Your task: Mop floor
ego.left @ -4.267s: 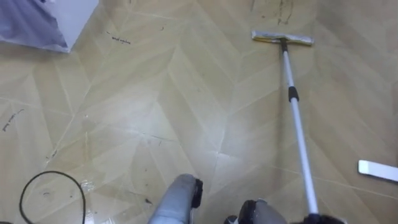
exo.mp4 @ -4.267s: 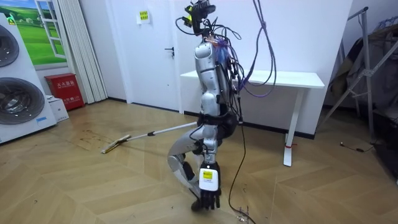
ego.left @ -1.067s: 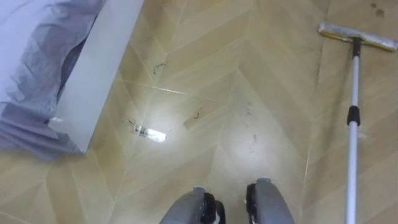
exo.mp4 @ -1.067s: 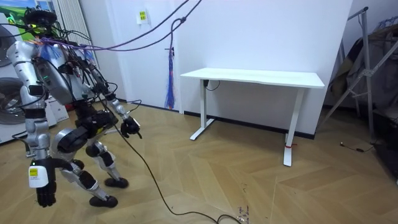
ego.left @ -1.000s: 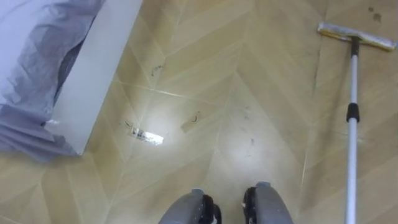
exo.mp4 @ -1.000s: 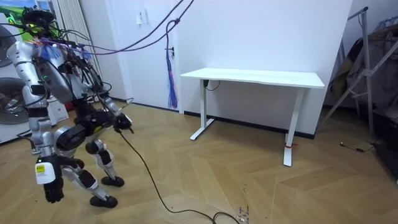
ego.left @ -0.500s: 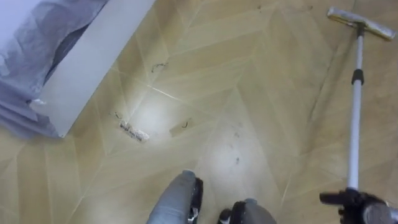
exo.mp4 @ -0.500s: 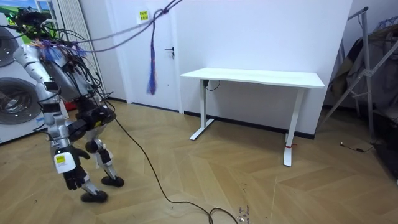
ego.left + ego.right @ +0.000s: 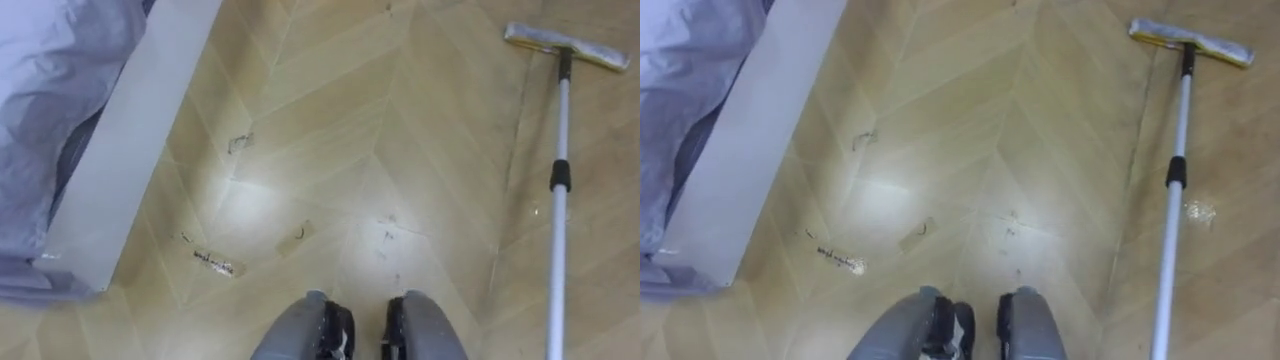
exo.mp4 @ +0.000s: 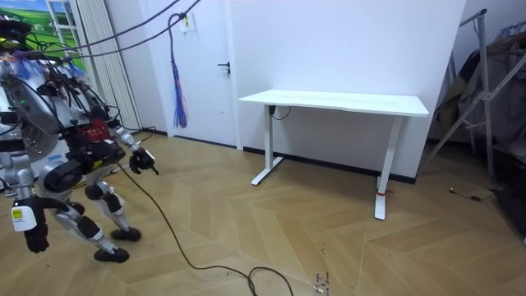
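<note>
The flat mop's head (image 9: 566,46) lies on the wooden floor at the upper right, ahead of me. Its white pole (image 9: 556,230) with a black collar runs back from the head and leaves the picture at the lower right, on my right side. In the room view I stand at the far left. My right hand (image 10: 146,160) is held out from my body, with its fingers curled as on the pole's end. My left hand (image 10: 31,237) hangs at my side with relaxed fingers and holds nothing.
A white box edge (image 9: 130,150) with a grey cloth or sheet (image 9: 50,90) over it lies close on my left. Dark scuff marks (image 9: 212,262) dot the floor between it and the mop. A white desk (image 10: 337,103) stands by the wall at the room view's middle.
I have walked further to the room view's left and the eye view has shifted. My right hand, seen on the pole at the lower right half a second ago, has left the eye view.
</note>
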`<state>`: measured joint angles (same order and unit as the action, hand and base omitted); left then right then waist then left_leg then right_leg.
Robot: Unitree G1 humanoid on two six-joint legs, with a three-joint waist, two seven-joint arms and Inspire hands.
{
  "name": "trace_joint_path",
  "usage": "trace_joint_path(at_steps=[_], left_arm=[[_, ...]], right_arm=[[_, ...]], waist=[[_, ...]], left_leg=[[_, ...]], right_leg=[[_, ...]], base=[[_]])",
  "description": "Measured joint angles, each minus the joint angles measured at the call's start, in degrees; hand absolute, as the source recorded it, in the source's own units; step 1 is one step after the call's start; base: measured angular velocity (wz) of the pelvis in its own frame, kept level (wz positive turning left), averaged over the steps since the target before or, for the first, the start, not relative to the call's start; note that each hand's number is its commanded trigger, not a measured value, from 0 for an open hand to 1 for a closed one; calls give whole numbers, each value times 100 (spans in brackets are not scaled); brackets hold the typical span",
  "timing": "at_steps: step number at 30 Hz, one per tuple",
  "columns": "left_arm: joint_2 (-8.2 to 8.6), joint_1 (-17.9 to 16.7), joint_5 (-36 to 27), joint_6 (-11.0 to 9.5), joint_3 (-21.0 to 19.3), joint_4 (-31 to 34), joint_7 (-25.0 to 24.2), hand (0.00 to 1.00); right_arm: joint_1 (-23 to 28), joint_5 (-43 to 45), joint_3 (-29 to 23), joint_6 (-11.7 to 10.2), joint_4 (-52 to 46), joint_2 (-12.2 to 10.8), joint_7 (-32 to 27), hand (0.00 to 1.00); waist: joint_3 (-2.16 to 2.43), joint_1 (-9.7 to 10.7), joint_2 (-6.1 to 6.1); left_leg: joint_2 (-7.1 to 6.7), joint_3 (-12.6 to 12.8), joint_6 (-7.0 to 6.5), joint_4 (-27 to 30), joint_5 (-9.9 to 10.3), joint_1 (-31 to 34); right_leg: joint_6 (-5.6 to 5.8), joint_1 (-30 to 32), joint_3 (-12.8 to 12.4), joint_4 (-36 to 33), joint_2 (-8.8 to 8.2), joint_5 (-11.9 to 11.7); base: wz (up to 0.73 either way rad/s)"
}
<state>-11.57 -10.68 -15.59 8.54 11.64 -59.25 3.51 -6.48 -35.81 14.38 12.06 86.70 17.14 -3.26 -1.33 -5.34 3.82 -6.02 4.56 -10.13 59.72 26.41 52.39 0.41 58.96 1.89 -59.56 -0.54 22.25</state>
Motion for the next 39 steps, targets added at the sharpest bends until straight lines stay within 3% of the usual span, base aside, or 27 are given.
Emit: trace_joint_path(at_steps=[1, 3, 4, 5, 7, 10, 14, 19, 22, 26, 29, 31, 34, 35, 36, 37, 39], left_arm=[[37, -1, -2, 33, 6, -73, 42, 0], [56, 0, -27, 33, 53, -144, 82, 0], [40, 1, -56, 30, 43, -156, 110, 0], [5, -8, -113, 27, 66, -169, 119, 0], [-99, -10, -185, 18, 98, -170, 125, 0], [-262, -39, -221, 18, 88, -168, 136, 0], [-260, -62, -175, 35, 85, -177, 129, 0], [-219, -51, -165, 93, 70, -220, 93, 0], [-128, 55, -19, 62, -30, -300, 82, 0], [-33, 302, 11, 59, -263, -500, 106, 0], [-23, 403, 157, 59, -504, -663, 121, 0], [-17, 411, 210, 58, -670, -789, 148, 0], [-17, 319, 293, 41, -908, -805, 282, 0], [-15, 270, 285, 16, -1022, -808, 344, 0], [-9, 246, 284, 7, -1107, -799, 372, 0], [14, 227, 278, -22, -1306, -786, 417, 0], [115, 194, 286, -90, -1543, -754, 554, 0]], right_arm=[[-160, 2, -39, 108, 6, 37, -74, 100], [-394, -6, -126, 293, -105, 135, -146, 100], [-643, 2, -188, 391, -167, 195, -211, 100], [-976, -2, -195, 431, -169, 279, -230, 100], [-1411, -49, -198, 353, -185, 419, -226, 100], [-1943, -169, -248, 112, -495, 668, -182, 100], [-2304, -163, -454, 28, -745, 730, 10, 100], [-1655, -44, -239, -91, -607, 596, 330, 100], [-1133, 9, -97, -220, -352, 450, 405, 100], [-638, -9, -48, -266, -184, 27, 379, 100], [-294, 108, -103, -270, -185, -236, 394, 100], [-125, 209, -121, -312, -195, -265, 452, 100], [279, 359, -88, -378, -303, -286, 510, 100], [438, 475, -89, -368, -318, -298, 547, 100], [493, 532, -97, -366, -316, -315, 549, 100], [559, 689, -102, -367, -311, -363, 548, 100], [686, 737, -105, -347, -302, -440, 559, 100]], waist=[[-9, -65, -43], [7, -248, -120], [-37, -336, -239], [-55, -386, -314], [-67, -462, -415], [-80, -565, -564], [-72, -761, -566], [-77, -750, -541], [-77, -663, -389], [-79, -581, -296], [-73, -441, -308], [-63, -334, -318], [-12, -268, -420], [50, -252, -516], [98, -248, -505], [121, -236, -588], [110, -227, -626]], left_leg=[[-2, -21, 31, 1, 70, -113], [-9, -70, 114, 8, 159, -176], [-27, -79, 150, 32, 194, -203], [-34, -134, 214, 113, 231, -193], [16, -147, 345, 257, 307, -165], [162, -42, 390, 392, 328, -51], [346, -107, 372, 38, 291, -105], [362, -149, 390, -463, 155, -640], [409, -212, 373, -738, 114, -1078], [477, -222, 382, -1406, -111, -1729], [455, -177, 382, -1975, -276, -2343], [427, -145, 382, -2310, -342, -2779], [404, -136, 426, -3058, -519, -3635], [402, -137, 459, -3405, -615, -3988], [400, -139, 478, -3559, -657, -4167], [403, -162, 506, -3851, -736, -4517], [430, -178, 548, -4124, -833, -4944]], right_leg=[[-116, -5, -3, 157, 11, -201], [-225, -118, 16, 203, 50, -289], [-291, -128, 31, 152, 27, -314], [-407, -138, 151, 83, -53, -290], [-530, -143, 239, -31, -67, -162], [-543, -74, 303, -101, -11, -119], [-602, -176, 334, 415, 248, -424], [-604, -726, 321, 900, 276, -567], [-623, -1249, 441, 1245, 271, -634], [-602, -1937, 437, 2022, 366, -909], [-593, -2499, 453, 2463, 336, -1001], [-596, -2863, 560, 2629, 265, -999], [-601, -3654, 603, 3166, 270, -1024], [-603, -3963, 613, 3400, 289, -1041], [-608, -4115, 615, 3497, 297, -1046], [-619, -4410, 623, 3690, 321, -1054], [-638, -4811, 648, 3965, 372, -1077]], base=[[-8], [-13], [-5], [0], [21], [17], [-13], [0], [3], [-4], [-2], [-4], [2], [7], [10], [9], [11]])
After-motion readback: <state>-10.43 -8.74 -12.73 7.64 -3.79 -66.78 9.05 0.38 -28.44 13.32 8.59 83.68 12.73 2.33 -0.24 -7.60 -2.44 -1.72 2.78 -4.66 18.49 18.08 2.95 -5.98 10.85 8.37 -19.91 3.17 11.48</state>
